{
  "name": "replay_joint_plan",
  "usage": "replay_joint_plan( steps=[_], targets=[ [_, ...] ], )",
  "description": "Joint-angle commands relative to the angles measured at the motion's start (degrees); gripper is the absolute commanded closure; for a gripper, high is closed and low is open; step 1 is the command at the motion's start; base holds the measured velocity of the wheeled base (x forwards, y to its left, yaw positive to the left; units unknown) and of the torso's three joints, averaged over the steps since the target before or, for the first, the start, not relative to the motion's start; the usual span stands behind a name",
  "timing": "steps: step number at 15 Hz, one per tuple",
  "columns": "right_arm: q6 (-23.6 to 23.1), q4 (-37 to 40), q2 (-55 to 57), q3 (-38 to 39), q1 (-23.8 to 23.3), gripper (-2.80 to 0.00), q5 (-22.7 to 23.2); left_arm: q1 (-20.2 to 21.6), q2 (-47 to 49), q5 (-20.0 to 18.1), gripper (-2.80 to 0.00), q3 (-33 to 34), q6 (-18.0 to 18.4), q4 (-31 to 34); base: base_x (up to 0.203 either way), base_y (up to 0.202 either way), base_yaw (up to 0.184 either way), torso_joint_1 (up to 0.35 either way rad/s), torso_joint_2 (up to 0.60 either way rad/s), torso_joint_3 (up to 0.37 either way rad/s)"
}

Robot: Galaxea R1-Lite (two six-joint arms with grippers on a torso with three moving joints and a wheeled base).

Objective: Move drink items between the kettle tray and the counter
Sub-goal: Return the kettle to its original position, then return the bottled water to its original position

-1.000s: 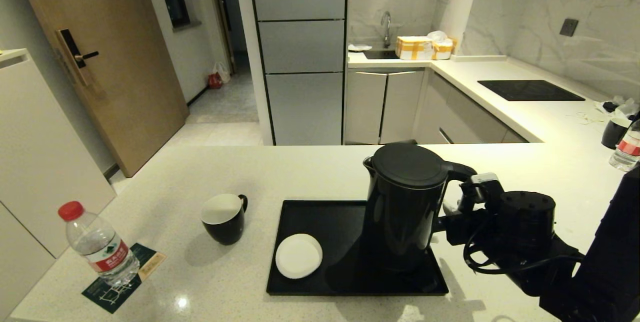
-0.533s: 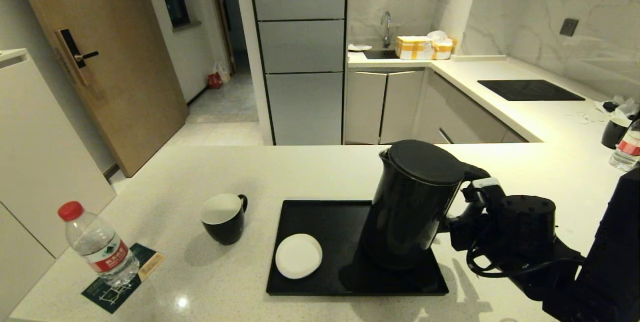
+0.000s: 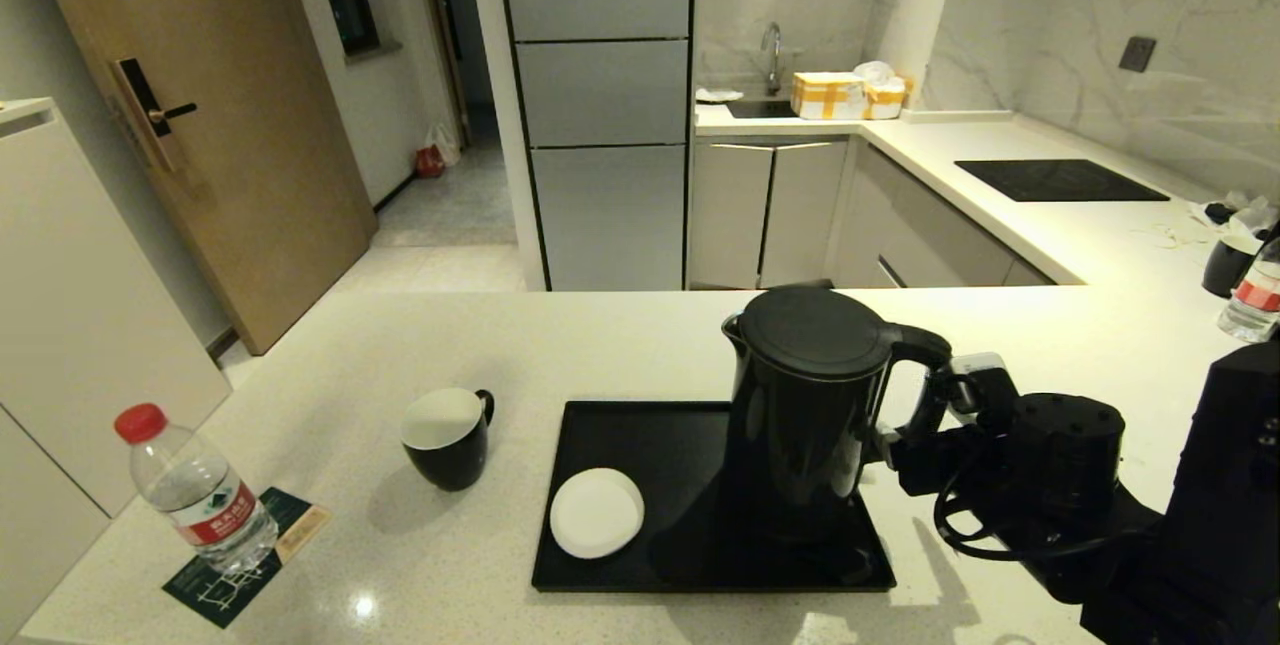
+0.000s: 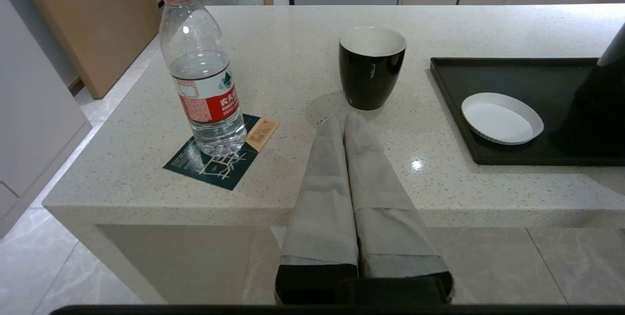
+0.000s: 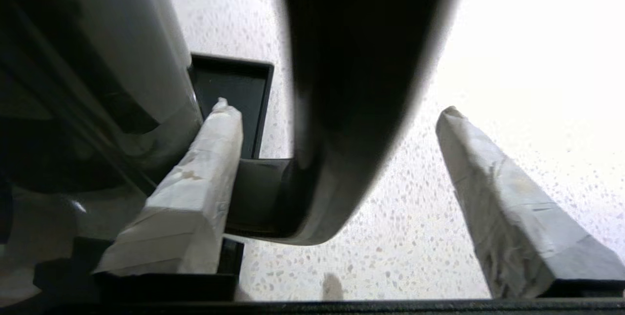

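Both fingers (image 5: 195,193) of the open right gripper (image 5: 337,202) straddle the tall black electric kettle's (image 3: 805,405) upright handle (image 5: 351,100), ungripped; left gripper (image 4: 345,132) idles closed.

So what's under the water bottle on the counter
A dark green leaflet lies flat under the bottle, on the counter. Its corners with a white map print and a tan tag stick out; the part beneath the bottle's base is covered.

A wooden door (image 3: 200,125) faces grey cabinets (image 3: 600,105) (marble wall (image 3: 1150,5) behind), sink (image 3: 760,109) in the corner.
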Motion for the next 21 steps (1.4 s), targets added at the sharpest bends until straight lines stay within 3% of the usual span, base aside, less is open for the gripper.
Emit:
replay_joint_plan(
  steps=[1,9,18,21],
  targets=[
    [0.15,-1.41,-0.47,0.33,0.81,-2.8,0.08,-0.01,-0.09,0.03,0.0,0.0,-0.03,0.0,0.0,0.0,0.0,0.0,0.0,0.0],
    [0.62,-1.54,-3.26,2.26,1.25,-2.8,0.49,-0.01,-0.09,0.03,0.0,0.0,-0.03,0.0,0.0,0.0,0.0,0.0,0.0,0.0],
    [0.54,-0.75,-14.92,10.93,1.18,-2.8,-0.22,-0.01,-0.09,0.03,0.0,0.0,0.06,0.0,0.0,0.0,0.0,0.0,0.0,0.0],
    [0.42,-0.53,-20.8,13.48,1.18,-2.8,-2.59,-0.01,-0.09,0.03,0.0,0.0,-0.03,0.0,0.0,0.0,0.0,0.0,0.0,0.0]
  ],
)
